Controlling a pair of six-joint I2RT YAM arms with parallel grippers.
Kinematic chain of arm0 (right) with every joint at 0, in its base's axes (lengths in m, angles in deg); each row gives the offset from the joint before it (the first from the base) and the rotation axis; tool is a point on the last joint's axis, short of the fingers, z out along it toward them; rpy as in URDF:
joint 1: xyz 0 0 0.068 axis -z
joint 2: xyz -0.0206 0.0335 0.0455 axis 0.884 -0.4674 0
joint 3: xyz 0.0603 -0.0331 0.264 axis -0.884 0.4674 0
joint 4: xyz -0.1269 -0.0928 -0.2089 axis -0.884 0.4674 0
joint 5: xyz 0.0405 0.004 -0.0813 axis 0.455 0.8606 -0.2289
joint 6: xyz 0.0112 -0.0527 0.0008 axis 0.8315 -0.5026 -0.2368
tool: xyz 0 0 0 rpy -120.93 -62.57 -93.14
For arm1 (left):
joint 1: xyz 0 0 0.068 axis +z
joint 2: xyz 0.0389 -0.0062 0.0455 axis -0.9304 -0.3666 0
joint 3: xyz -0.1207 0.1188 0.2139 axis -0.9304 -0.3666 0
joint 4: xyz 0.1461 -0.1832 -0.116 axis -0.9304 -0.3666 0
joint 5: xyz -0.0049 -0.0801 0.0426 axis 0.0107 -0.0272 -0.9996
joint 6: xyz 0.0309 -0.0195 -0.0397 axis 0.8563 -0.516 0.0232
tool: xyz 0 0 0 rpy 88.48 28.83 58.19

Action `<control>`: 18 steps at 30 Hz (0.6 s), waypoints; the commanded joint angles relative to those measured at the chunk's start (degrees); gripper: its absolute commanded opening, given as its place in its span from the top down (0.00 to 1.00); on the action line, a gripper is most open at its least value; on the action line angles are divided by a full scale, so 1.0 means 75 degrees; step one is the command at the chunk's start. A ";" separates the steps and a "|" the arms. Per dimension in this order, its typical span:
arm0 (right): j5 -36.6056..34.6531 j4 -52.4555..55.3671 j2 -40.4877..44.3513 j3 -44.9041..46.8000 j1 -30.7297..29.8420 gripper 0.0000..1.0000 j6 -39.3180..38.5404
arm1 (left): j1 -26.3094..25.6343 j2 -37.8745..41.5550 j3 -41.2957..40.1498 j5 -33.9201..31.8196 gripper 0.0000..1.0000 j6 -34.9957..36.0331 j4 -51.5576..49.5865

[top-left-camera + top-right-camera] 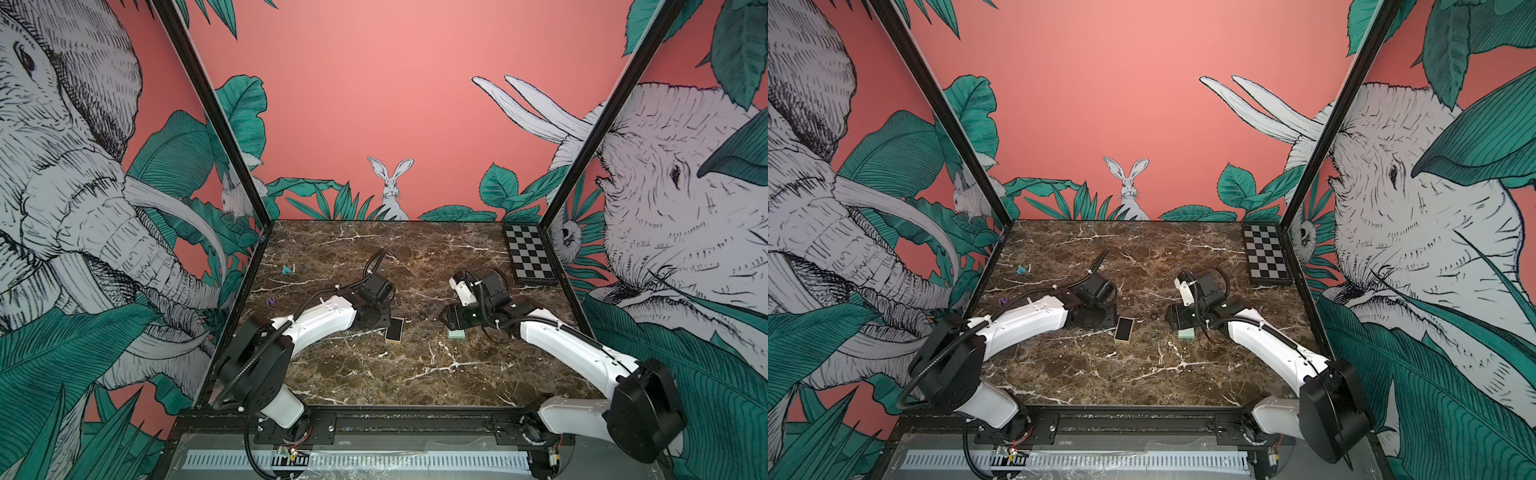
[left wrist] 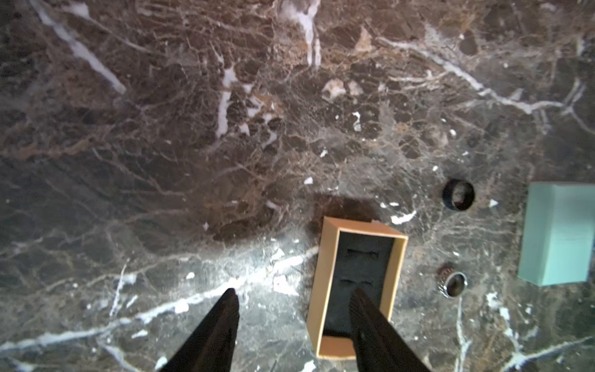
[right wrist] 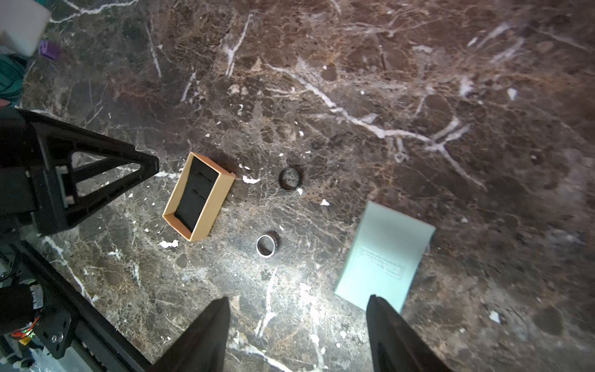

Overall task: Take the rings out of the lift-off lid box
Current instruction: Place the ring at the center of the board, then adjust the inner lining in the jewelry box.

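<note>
1. The box base is sitting open on the marble table, with its black lining showing.
2. The mint lid is lying flat on the table, well apart from the base.
3. Both rings are lying on the marble between those two: the dark ring and the silvery ring, neither touching anything else.
4. The left gripper is hanging spread wide, one finger over the base's lining, pinching nothing.
5. The right gripper is hovering spread too, one finger over the lid's edge, holding nothing.
</note>
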State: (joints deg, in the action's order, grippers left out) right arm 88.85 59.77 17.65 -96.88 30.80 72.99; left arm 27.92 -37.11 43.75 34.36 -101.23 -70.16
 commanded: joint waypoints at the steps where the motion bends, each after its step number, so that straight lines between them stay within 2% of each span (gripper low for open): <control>1: -0.0565 0.0153 0.0140 0.0066 0.0021 0.30 0.0192 | 0.0008 -0.0427 0.0476 0.0369 0.42 0.0878 -0.0394; 13: -0.0667 -0.0110 -0.0279 0.0040 0.0023 0.30 0.0087 | 0.0008 -0.0687 0.0427 0.0417 0.43 0.0824 -0.0444; 18: -0.1028 0.0165 -0.0209 0.0070 0.0028 0.29 0.0028 | -0.0014 -0.0904 0.0672 0.0162 0.44 0.1011 -0.0695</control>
State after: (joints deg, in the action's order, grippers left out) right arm 83.69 59.77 15.69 -96.88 30.80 73.47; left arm 28.07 -43.23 47.14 37.24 -95.16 -72.36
